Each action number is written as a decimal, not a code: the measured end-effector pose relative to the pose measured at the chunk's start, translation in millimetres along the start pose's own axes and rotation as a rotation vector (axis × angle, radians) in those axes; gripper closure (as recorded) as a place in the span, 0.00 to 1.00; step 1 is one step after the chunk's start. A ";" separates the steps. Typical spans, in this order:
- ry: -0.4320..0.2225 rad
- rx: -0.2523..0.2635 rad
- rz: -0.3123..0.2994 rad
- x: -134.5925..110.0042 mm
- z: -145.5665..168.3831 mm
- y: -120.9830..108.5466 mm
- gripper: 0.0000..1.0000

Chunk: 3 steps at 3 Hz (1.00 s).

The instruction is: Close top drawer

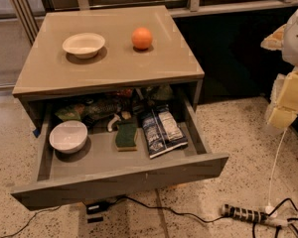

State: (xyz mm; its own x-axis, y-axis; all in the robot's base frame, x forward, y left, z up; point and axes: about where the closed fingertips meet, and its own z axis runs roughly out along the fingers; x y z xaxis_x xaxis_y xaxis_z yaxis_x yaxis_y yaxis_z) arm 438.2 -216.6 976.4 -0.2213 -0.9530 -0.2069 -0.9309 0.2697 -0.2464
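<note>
Top drawer (pixel 119 180) is wide open, so nothing's done yet. Your end effector (pixel 288 95) sits at the view's right edge, with the drawer front well off to its lower left, no contact. It's open and empty. The whole push remains.

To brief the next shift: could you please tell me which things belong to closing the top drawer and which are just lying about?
Job: top drawer, open; pincer, at right edge, apart from drawer.
Lying about: orange, bowl on top; second bowl, sponge, snack bags inside; power strip.
</note>
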 end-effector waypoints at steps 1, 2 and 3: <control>0.000 0.000 0.000 0.0 0.0 0.0 0.00; 0.000 0.000 0.000 0.0 0.0 0.0 0.19; 0.000 0.000 0.000 0.0 0.0 0.0 0.43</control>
State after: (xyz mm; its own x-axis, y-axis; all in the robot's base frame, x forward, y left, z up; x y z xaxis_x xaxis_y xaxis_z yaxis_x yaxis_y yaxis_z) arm 438.2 -216.6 976.4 -0.2213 -0.9530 -0.2070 -0.9308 0.2697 -0.2466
